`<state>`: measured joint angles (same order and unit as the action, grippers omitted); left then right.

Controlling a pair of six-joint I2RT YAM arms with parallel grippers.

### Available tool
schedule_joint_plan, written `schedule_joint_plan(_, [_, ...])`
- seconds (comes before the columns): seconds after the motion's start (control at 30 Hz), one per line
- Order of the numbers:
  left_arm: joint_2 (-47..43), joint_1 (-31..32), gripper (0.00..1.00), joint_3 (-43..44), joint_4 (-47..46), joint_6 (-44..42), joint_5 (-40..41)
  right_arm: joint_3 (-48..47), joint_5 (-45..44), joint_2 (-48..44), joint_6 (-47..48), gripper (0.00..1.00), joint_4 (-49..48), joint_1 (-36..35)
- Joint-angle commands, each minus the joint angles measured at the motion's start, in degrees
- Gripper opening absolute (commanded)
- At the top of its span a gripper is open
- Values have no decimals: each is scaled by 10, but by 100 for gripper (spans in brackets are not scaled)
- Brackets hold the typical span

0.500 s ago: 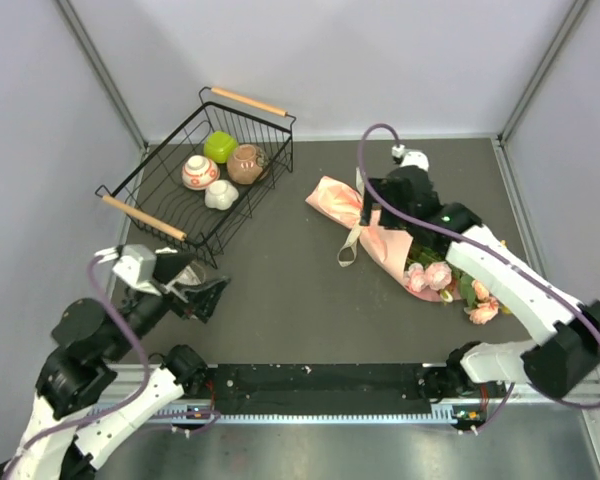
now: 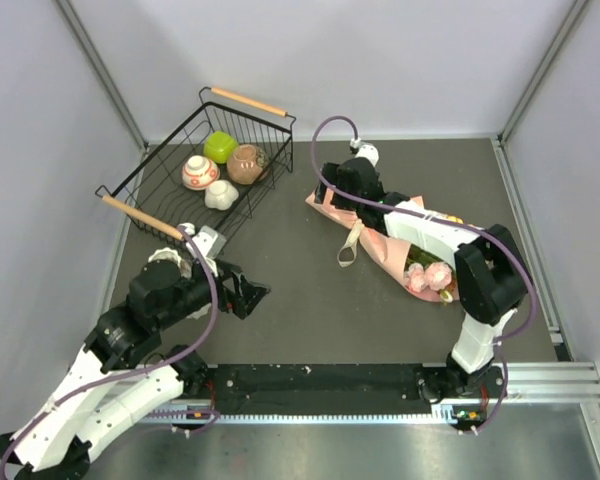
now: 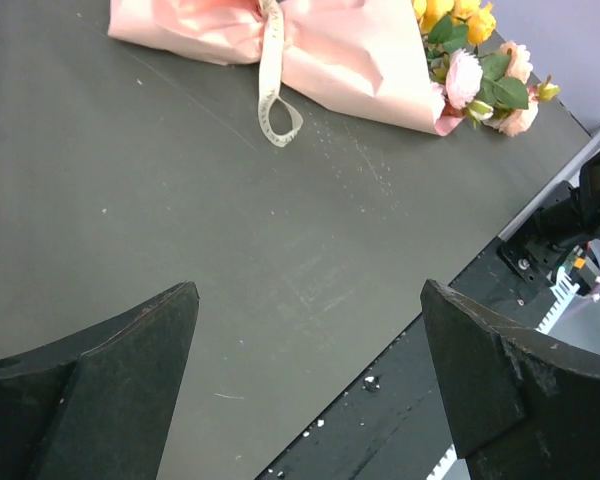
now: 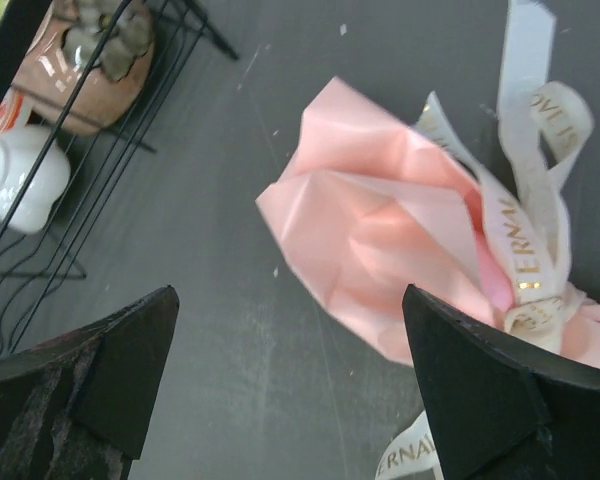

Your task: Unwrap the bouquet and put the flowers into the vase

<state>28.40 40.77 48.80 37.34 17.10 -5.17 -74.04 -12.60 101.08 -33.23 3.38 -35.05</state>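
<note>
The bouquet (image 2: 388,243) lies on the dark table, a pink paper cone tied with a cream ribbon (image 2: 351,243), its flowers (image 2: 430,276) pointing toward the near right. My right gripper (image 2: 332,198) hovers open over the cone's narrow far-left tip (image 4: 380,225), nothing between its fingers. My left gripper (image 2: 250,295) is open high over the table's left middle, well short of the bouquet (image 3: 350,55), whose flowers (image 3: 470,65) show in the left wrist view. The white ribbed vase (image 2: 220,194) stands in the wire basket (image 2: 145,215); the right wrist view catches the vase (image 4: 20,180) through the wires.
The basket also holds a green object (image 2: 220,146), a brown round pot (image 2: 246,164) and a white-and-red pot (image 2: 199,172). A black rail (image 2: 320,385) runs along the near table edge. Grey walls enclose three sides.
My right arm has swung left and away, from the bouquet's middle to its narrow tip. My left arm has reached forward and to the right over the table. The bouquet has not moved.
</note>
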Motion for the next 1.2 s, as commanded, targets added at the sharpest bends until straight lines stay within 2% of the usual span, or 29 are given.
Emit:
schedule_joint_plan(0.0, [34, -3, 97, -19, -80, 35, -41, -19, -103, -6, -35, 93, -69, -5])
schedule_joint_plan(0.1, [76, -3, 94, -49, -139, 69, -73, 13, -123, -25, -8, 86, -80, 9])
schedule_joint_plan(0.2, [145, -3, 91, -63, -233, 95, -103, 47, -100, -47, 26, 86, -93, 38])
schedule_joint_plan(0.27, [192, -3, 87, -58, -292, 103, -118, 70, -27, -47, 30, 84, -102, 65])
schedule_joint_plan(0.37, [307, -2, 80, -20, -332, 108, -138, 100, 88, -33, 26, 76, -139, 124])
schedule_joint_plan(0.43, [397, 1, 76, 25, -343, 101, -140, 118, 112, -26, 50, 74, -159, 140])
schedule_joint_plan(0.53, [497, 5, 72, 84, -369, 84, -101, 104, 123, -9, 87, 74, -161, 140])
schedule_joint_plan(0.7, [660, 4, 53, 205, -432, 64, -46, 76, 187, 36, 76, 72, -168, 151])
schedule_joint_plan(0.77, [705, 4, 51, 240, -446, 62, -17, 63, 204, 47, 65, 69, -170, 158])
schedule_joint_plan(0.83, [769, 2, 40, 300, -454, 60, -11, 57, 216, 54, 63, 63, -173, 161])
schedule_joint_plan(0.9, [818, 1, 34, 348, -460, 59, 6, 57, 220, 54, 65, 61, -173, 163])
schedule_joint_plan(1.07, [865, -13, 31, 367, -502, 78, 31, 81, 222, 37, 68, 61, -185, 175])
schedule_joint_plan(1.17, [877, -25, 28, 356, -528, 88, 34, 102, 230, 18, 53, 64, -201, 192])
